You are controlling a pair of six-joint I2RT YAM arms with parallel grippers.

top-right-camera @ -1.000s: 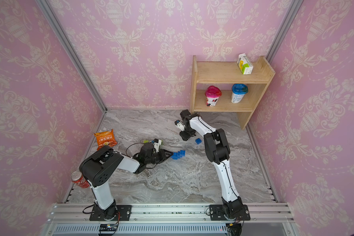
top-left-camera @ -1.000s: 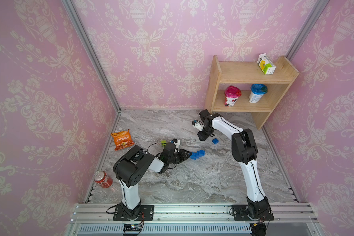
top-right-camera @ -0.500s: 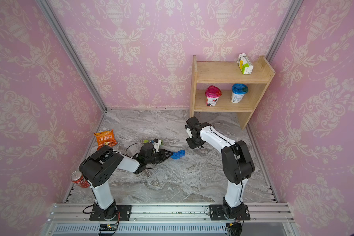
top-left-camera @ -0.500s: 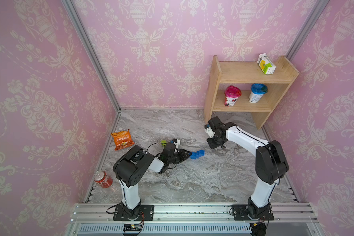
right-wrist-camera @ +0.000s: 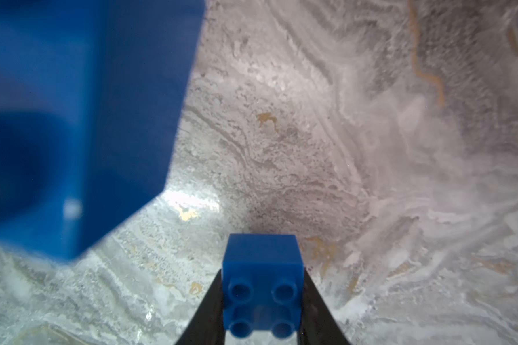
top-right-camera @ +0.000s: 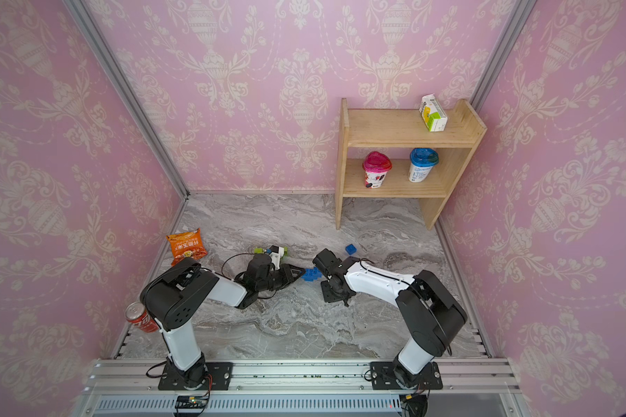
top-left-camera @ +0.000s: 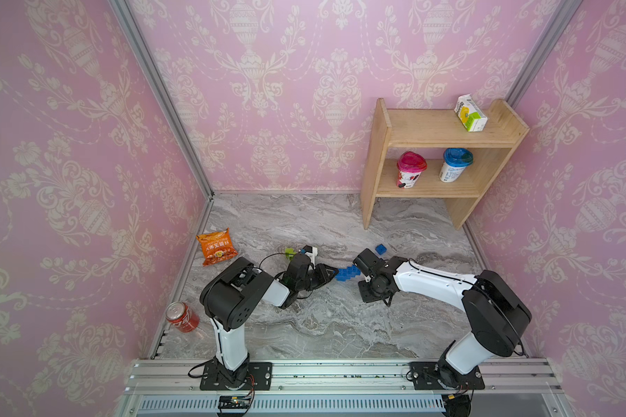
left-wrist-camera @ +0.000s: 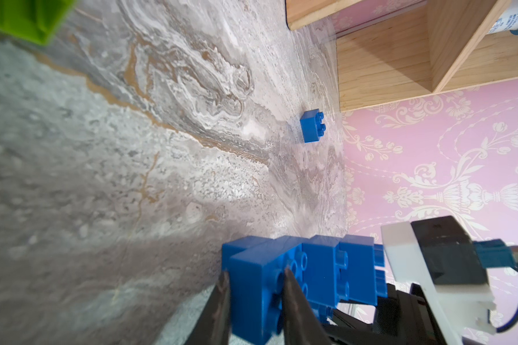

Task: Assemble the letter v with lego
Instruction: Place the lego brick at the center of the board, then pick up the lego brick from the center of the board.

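left gripper (left-wrist-camera: 254, 277) clamps one end of the row of joined blue studded plastic bricks (left-wrist-camera: 326, 263); just beside its other end, right gripper (right-wrist-camera: 263, 270) pinches a single blue brick (right-wrist-camera: 262, 286), jaws part-open. setting-down step, i judge: brick to table, release. spare blue brick (top-left-camera: 380, 248) lies beyond.

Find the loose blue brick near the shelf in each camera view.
In both top views the loose blue brick lies right of centre, before the wooden shelf.
Left wrist: near mid-picture, beside the shelf.
Right wrist: cannot tell; one blurred blue mass.
Landmark: the shelf, missing from right wrist.
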